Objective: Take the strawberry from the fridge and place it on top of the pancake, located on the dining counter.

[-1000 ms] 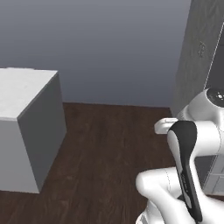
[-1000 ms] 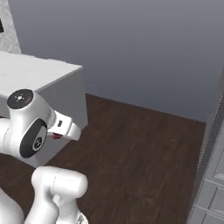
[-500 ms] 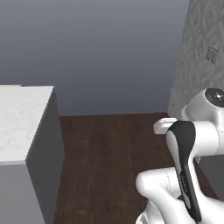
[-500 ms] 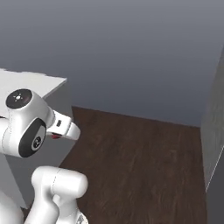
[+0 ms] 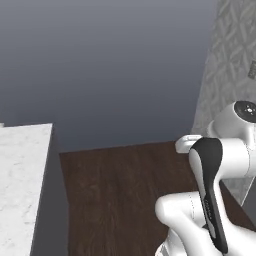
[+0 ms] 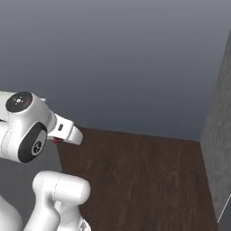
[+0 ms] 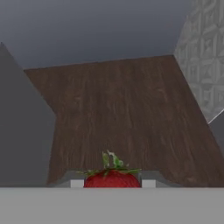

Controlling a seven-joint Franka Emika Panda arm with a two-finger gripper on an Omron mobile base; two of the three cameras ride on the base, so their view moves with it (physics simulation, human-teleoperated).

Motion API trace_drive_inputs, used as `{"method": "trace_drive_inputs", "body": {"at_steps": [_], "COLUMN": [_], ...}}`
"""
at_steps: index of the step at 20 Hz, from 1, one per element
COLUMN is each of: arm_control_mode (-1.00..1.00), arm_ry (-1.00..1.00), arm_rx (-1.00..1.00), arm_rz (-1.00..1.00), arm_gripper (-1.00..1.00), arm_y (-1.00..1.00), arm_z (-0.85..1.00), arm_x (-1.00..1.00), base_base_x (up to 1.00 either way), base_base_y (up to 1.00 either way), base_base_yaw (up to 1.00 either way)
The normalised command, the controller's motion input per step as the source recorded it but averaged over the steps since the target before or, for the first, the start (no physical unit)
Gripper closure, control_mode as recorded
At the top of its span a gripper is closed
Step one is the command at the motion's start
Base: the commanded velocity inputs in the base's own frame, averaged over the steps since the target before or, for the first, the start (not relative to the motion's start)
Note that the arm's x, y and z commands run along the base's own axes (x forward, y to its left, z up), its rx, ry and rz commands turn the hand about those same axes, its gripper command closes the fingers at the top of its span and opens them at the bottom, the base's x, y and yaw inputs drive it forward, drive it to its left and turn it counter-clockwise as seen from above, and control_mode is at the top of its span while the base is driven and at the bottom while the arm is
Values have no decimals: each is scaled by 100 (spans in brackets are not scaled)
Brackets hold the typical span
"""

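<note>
In the hand view, the small red strawberry (image 7: 112,177) with its green leaves sits between the two fingertips, and my gripper (image 7: 112,183) is shut on it. The right base view shows a sliver of the strawberry (image 6: 57,140) under the white hand. The hand is held up over dark wood floor, well apart from the dining counter (image 5: 20,175), whose white marble top shows at the left edge of the left base view. The pancake and the fridge are out of view.
Dark wood floor (image 5: 120,190) lies ahead, ending at a plain grey wall (image 5: 110,65). A light patterned wall (image 5: 230,60) stands on the right. The counter's grey side (image 7: 22,131) stands at the left of the hand view.
The base has moved, so the whole scene has shifted: the counter has slid toward the left edge and the patterned wall has come in on the right. The strawberry stays gripped.
</note>
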Motion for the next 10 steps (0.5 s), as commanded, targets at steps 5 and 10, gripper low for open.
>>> {"method": "trace_drive_inputs", "body": {"at_steps": [5,10], "arm_control_mode": [100,100], "arm_ry": [0,0], "arm_rx": [0,0], "arm_rz": [0,0], "arm_gripper": [100,100], "arm_y": [0,0], "arm_z": [0,0], "arm_x": [0,0], "base_base_x": [100,100], "base_base_y": [29,0], "base_base_yaw": [-5,22]}}
